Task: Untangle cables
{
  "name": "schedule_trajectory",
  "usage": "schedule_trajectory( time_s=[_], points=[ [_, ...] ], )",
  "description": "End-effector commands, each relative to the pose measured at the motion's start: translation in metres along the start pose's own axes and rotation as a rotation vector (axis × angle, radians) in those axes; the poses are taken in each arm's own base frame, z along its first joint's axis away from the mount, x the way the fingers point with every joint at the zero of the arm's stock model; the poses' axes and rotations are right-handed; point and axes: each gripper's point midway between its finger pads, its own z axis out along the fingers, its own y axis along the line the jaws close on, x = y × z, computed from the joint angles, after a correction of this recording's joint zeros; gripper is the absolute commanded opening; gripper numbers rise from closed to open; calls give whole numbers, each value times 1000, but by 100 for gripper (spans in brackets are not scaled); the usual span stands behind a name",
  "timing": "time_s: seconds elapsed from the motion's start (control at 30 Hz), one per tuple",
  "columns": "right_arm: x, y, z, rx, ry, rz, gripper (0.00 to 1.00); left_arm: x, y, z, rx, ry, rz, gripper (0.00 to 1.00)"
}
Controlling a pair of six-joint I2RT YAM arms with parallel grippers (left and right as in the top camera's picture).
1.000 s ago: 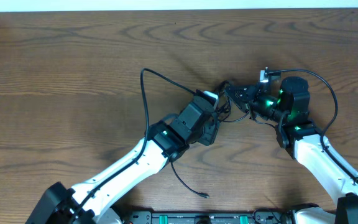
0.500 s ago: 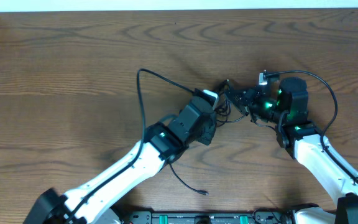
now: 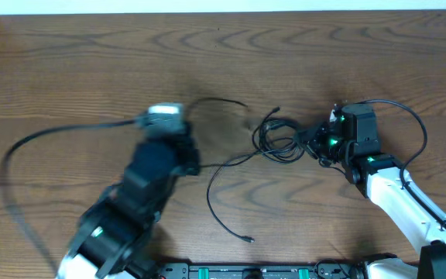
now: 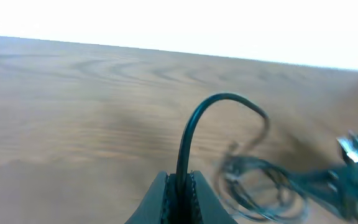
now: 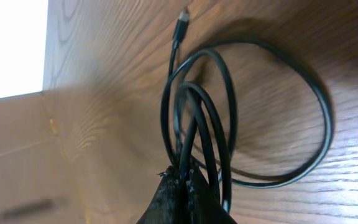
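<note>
**Both pincers clamped on cable, one coil between the arms**

Left pincer (image 4: 180, 186): jaws pressed together on a single black cable (image 4: 183, 149). It rises straight out of the tips and arches over to the right. The overhead view smears this arm, so the pincer cannot be picked out there.

Right pincer (image 5: 182, 182): closed tight on the coil (image 5: 194, 124), with several loops gathered at the tips. The number of strands in the pinch cannot be read.

Count, overhead view:
- Arms: 2. Pincers: 2.
- Coil: 1, flat on the counter (image 3: 68, 70), just left of the right pincer.
- Loose strand (image 3: 210, 190): 1, leaving the coil's left side and curving toward the near edge.
- Plug ends seen: 2. The far plug (image 3: 276, 110) is on the coil's far side; the near plug (image 3: 248, 240) ends the loose strand.
- Separate cords in all: cannot tell.
- Thick arm wires: 2. The right wire (image 3: 420, 132) bows out to the right of its wrist; the left wire (image 3: 22, 147) is blurred and sweeps wide to the left.

Edges and room: bare wood runs broad from the coil to the far edge and across the far-left corner. The near plug lies close to the black rail (image 3: 246, 273) along the near edge. The coil is well apart from every edge.
</note>
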Motion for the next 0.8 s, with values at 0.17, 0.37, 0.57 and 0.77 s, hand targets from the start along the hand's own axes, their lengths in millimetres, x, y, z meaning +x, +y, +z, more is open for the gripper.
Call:
schedule_trajectory(
  time_s=[0.17, 0.37, 0.57, 0.77],
  points=[
    [-19, -3, -6, 14, -63, -71, 1, 23, 54, -4, -231, 65, -187, 15],
    [-13, 1, -8, -22, -20, -132, 1, 57, 32, 23, -157, 248, -203, 82],
    [-3, 24, -10, -144, 35, -341, 1, 92, -7, 63, -5, 435, -219, 93],
    [39, 63, -28, -457, 180, -748, 1, 95, -28, 87, 108, 446, -124, 93]
  ],
)
